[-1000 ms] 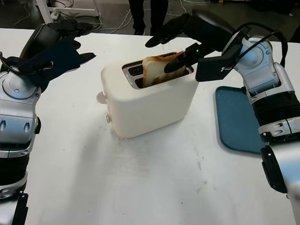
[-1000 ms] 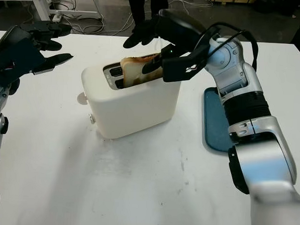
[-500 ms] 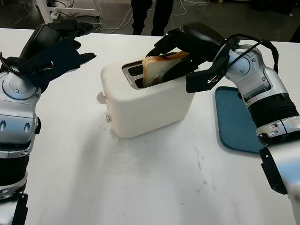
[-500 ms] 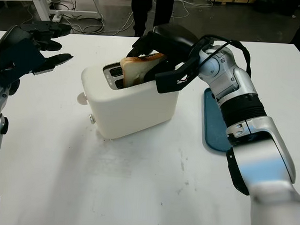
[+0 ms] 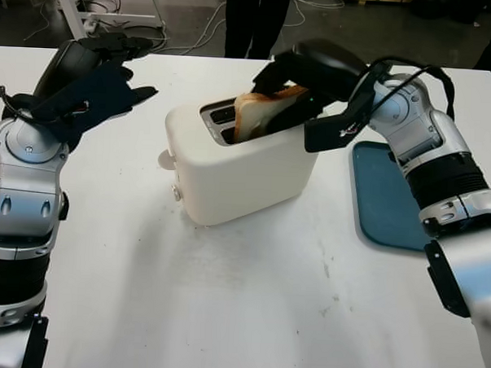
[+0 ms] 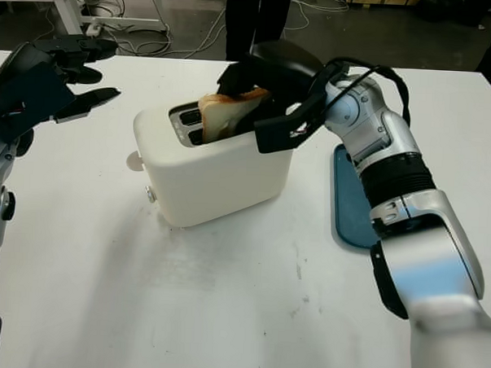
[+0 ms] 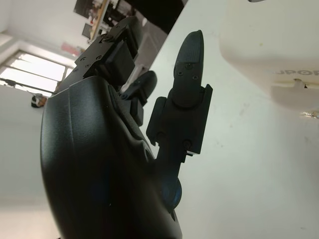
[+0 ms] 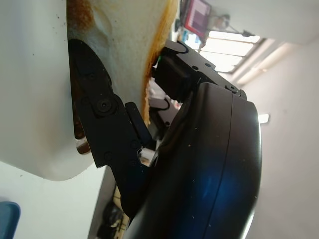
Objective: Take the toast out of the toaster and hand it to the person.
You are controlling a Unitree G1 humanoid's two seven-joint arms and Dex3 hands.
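1. A white table (image 5: pixel 223 313) carries a white toaster (image 5: pixel 238 171) near its middle, standing at a slant, with a round knob on the end that faces the robot's left side.
2. A dark teal tray (image 5: pixel 383 198) lies flat on the table well to the right of the toaster, just beyond the right forearm.
3. At the far edge of the table a person's dark-trousered legs (image 5: pixel 257 21) stand behind the toaster; cables trail over the floor behind them, and a corner of a second white table shows at the far left.
4. The right arm reaches over the tray and the toaster's right end, so its black hand covers the far right part of the toaster's top.
5. The toast (image 5: pixel 261 115) stands upright in a slot of the toaster, its upper half risen above the top and its browned crust edge turned toward the right hand.
6. The right hand (image 5: pixel 294 92) is closing on the toast: in the right wrist view one black finger (image 8: pixel 102 129) lies along one face of the slice (image 8: pixel 127 45) while the other fingers come from the opposite side, at the crust.
7. The left hand (image 5: pixel 99 84) is open and holds nothing, raised above the table well to the left of the toaster.
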